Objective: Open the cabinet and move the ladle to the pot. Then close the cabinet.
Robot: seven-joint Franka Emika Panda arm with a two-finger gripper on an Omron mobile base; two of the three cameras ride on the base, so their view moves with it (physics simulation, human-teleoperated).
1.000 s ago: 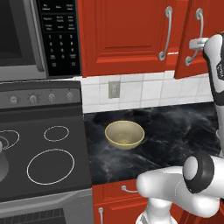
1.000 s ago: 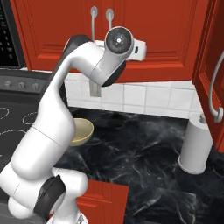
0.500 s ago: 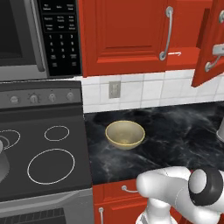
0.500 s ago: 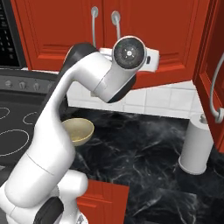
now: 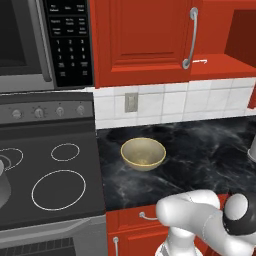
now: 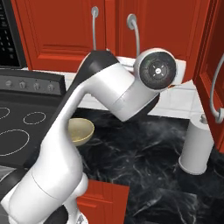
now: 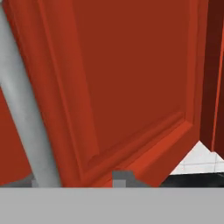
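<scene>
The cabinet (image 5: 145,35) is the red wall unit above the counter. Its left door is shut, with its silver handle (image 5: 190,37) at the centre. The right door (image 7: 131,87) stands swung out, and the dark inside (image 5: 242,30) shows. In the hand view that door is very close. Its grey handle (image 7: 24,96) runs down between my fingertips, close to the left one (image 7: 33,181). My gripper (image 7: 78,179) is open around the handle. The pot (image 5: 2,187) is a dark sliver at the stove's left edge. The ladle is hidden.
A yellowish bowl (image 5: 143,152) sits on the black marble counter (image 5: 200,150) beside the stove (image 5: 50,170). A white cylinder (image 6: 194,148) stands at the counter's right. Another red door with a handle (image 6: 214,87) hangs close at the right. The microwave (image 5: 45,40) is upper left.
The cabinet's right door has swung further open and now reaches the right border of the left base view. My arm has pulled back and to the right with it.
</scene>
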